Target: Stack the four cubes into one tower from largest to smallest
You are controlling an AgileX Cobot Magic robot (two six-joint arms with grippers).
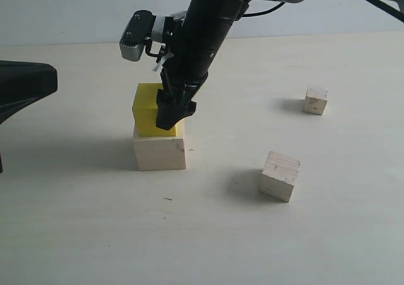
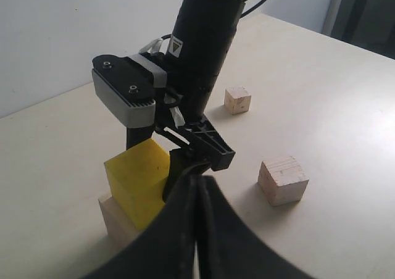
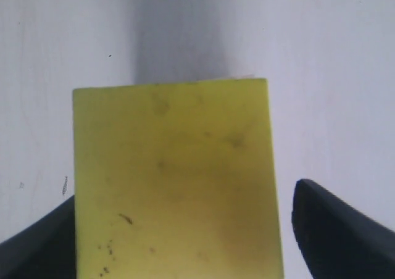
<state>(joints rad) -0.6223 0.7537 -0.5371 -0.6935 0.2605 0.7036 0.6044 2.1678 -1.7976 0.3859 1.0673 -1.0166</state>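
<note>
yellow cube point(image 1: 146, 105) atop large wood cube point(image 1: 159, 154); right gripper point(image 1: 172, 116) loosened around it.

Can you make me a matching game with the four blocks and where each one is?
Things:
1. bright yellow cube
2. large pale wooden cube
3. medium pale wooden cube
4. small pale wooden cube

Places:
A. alone, farthest right in the exterior view
B. on top of another cube
C. underneath another cube
D. alone, nearest the exterior camera

Pairs: 1-B, 2-C, 3-D, 4-A
</note>
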